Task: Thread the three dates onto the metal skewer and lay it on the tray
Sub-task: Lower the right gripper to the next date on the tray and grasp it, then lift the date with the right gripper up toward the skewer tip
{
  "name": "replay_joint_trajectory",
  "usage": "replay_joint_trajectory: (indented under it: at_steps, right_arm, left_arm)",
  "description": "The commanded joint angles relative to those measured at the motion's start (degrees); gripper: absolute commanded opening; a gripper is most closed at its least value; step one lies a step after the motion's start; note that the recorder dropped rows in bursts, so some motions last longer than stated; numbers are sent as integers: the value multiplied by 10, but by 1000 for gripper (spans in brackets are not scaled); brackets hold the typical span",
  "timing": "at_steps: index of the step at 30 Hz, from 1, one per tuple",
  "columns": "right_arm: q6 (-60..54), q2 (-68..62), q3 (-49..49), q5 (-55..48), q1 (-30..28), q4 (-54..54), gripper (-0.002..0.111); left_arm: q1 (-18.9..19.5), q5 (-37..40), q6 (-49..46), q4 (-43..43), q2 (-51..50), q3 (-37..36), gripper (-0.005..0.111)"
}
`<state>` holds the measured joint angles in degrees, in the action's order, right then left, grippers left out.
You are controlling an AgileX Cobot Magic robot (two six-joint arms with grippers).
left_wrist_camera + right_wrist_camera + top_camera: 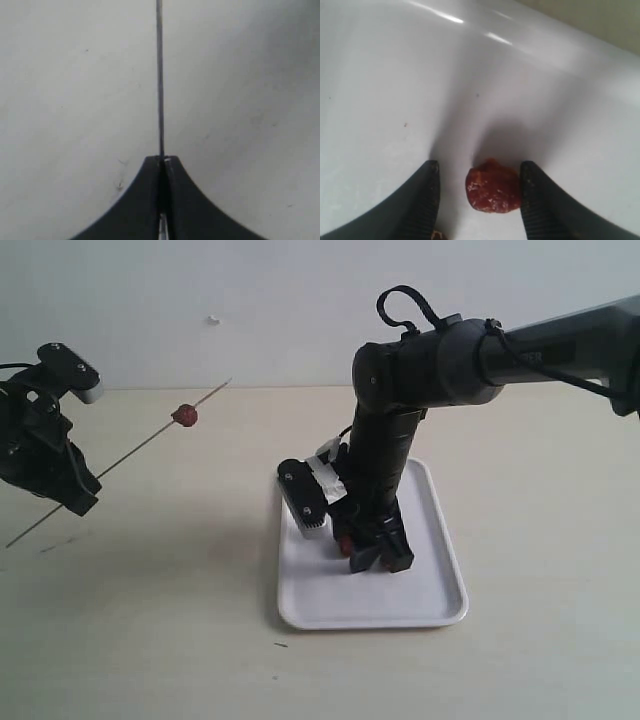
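Between right pincer (pixel 479 165) jaws, standing apart, I see a date (pixel 493 192) on the tray (pixel 420 75). Left pincer (pixel 162 159) clamps the skewer (pixel 160 75), another date (pixel 184 416) threaded ahead.

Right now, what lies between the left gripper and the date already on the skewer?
Only bare skewer: the exterior view shows the rod running from the left gripper up to the date, with nothing else threaded on that stretch.

Left pincer (pixel 162 159) is clamped tight and raised; right pincer (pixel 479 166) points down, jaws standing apart.
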<state>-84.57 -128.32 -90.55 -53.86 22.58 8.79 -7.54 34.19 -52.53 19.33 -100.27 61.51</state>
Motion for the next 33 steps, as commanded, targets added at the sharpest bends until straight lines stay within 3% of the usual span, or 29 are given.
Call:
replay_joint_trajectory:
  at_steps: [1,17,23,33]
  right_arm:
    - [17,-9,2,3,1,-6,42]
    - [56,-9,2,3,1,-3,31]
    - [148,-6,2,2,1,-3,31]
    - [404,36,-29,-11,-1,-3,31]
  left_arm:
    - [2,-6,4,5,6,-2,0]
    - [2,-6,4,5,6,-2,0]
    - [2,-6,4,7,6,-2,0]
    - [2,-6,4,22,6,-2,0]
